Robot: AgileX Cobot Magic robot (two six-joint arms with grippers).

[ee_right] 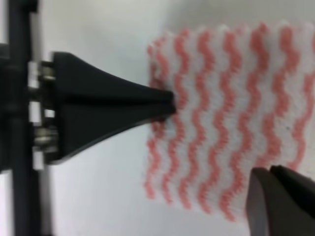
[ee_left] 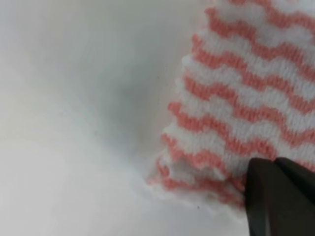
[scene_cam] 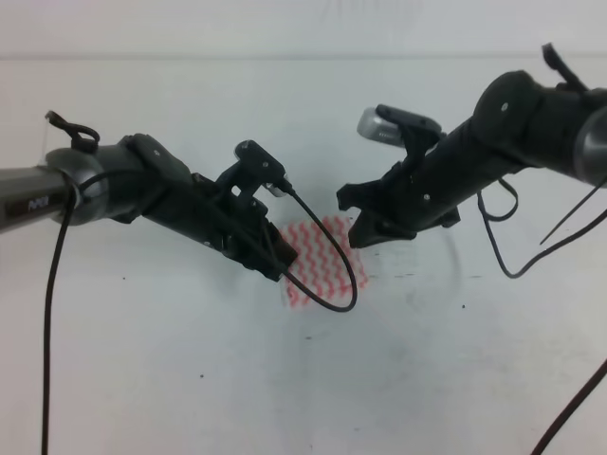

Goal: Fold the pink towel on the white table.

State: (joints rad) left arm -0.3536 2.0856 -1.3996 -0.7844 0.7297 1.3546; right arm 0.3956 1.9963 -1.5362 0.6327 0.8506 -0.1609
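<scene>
Exterior high view: the towel (scene_cam: 321, 261) lies small and compact near the middle of the worktop (scene_cam: 171, 379), partly hidden by both arms. The left gripper (scene_cam: 275, 263) sits at its left edge, the right gripper (scene_cam: 365, 232) at its upper right corner. A black cable loops over the cloth. No containers are in view.

Left wrist view: the towel (ee_left: 246, 113) fills the right side, its near corner showing stacked layers on the worktop (ee_left: 74, 123). Two dark tips of the left gripper (ee_left: 275, 196) show close together at that corner; whether the jaws are clamped cannot be told here.

Right wrist view: the left gripper (ee_right: 165, 105) has its jaws together, pinching the towel (ee_right: 231, 118) at its left edge. The right gripper (ee_right: 283, 199) shows dark tips close together at the lower right edge, seemingly on the cloth, though uncertain.

Likely risk: the layers at the pinched edge could slip apart if either arm pulls unevenly, and the hanging cable might drag the fold askew.
</scene>
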